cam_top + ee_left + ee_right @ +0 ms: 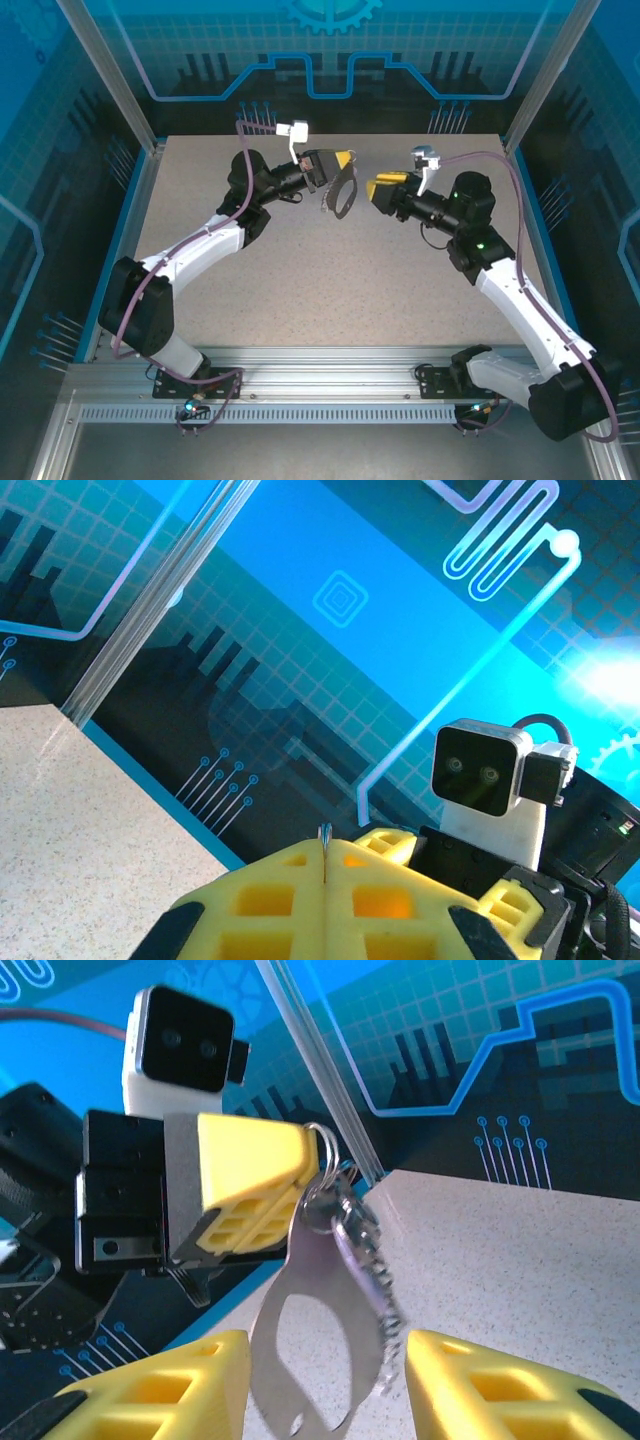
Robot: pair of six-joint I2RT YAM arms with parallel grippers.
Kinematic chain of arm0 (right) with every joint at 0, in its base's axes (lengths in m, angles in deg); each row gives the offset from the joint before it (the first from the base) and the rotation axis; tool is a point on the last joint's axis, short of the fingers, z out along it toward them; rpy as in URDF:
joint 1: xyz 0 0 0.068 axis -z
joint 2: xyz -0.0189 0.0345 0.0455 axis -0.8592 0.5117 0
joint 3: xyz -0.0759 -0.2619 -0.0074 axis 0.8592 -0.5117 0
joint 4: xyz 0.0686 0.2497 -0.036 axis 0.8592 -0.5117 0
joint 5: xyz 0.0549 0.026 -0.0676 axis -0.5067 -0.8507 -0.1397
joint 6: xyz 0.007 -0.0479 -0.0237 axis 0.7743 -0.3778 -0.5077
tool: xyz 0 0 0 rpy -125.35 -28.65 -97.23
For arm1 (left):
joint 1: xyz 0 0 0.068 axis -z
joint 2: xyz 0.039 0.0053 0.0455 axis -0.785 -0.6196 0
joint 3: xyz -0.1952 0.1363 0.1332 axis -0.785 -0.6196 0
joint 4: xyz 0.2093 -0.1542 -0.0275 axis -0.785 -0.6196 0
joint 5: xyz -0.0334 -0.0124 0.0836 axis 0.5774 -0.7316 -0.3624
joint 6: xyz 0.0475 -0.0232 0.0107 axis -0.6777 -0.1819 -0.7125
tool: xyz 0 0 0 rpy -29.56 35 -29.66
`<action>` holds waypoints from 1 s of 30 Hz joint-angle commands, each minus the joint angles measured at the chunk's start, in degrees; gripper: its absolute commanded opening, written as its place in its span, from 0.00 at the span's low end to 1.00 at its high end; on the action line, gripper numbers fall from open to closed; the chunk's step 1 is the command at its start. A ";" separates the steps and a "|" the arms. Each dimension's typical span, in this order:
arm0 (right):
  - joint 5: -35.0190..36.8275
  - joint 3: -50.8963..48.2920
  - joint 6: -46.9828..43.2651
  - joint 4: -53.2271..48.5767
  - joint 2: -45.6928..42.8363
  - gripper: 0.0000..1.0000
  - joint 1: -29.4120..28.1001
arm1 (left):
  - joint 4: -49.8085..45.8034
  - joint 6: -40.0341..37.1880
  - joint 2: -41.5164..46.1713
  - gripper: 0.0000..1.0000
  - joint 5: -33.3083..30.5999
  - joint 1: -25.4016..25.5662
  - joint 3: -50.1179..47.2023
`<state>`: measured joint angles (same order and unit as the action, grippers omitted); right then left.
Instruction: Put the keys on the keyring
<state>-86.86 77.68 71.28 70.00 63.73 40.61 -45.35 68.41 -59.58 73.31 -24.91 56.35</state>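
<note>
Keyring [312,1260] is dangling from the left pincer [345,162], which is pressed together on the small wire ring at the top of the loop. In the left wrist view there's a sliver of metal nipped right at its tips. So the dark oval hangs just under those tips and well clear of the bench [300,300]. Its long axis runs roughly up and down with a slight tilt, and the beaded chain [375,1260] droops beside it from the same top end.

The right pincer [372,190] sits just across from the left pincer, pointing at it, fingers spread and nothing in them. From its own camera the loop hangs broadside, framed between its two yellow fingers.

That's the bit that matters, I reckon. The left arm is tied up being the hanger, so the right is the free one and it's already close. Any approach has to come in across the loop's flat face, not along its length. I can't make out the keys in the clutter under the left pincer's tips.
</note>
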 commanded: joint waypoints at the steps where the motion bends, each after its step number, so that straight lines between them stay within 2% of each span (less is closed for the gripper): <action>1: -1.29 3.06 3.96 3.16 1.63 0.45 0.77 | 5.13 1.14 0.33 0.00 -1.43 0.39 -0.69; 16: -3.90 8.45 17.12 19.70 12.07 0.45 0.70 | 6.63 2.30 0.05 0.00 -1.48 0.53 -0.63; 30: -5.49 9.18 17.45 21.07 14.22 0.38 -1.14 | 6.73 2.36 -0.03 0.00 -1.43 0.61 -0.71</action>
<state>-91.21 84.65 88.35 88.64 77.08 40.15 -42.12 70.36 -59.65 72.47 -24.84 55.98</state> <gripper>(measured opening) 0.388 0.064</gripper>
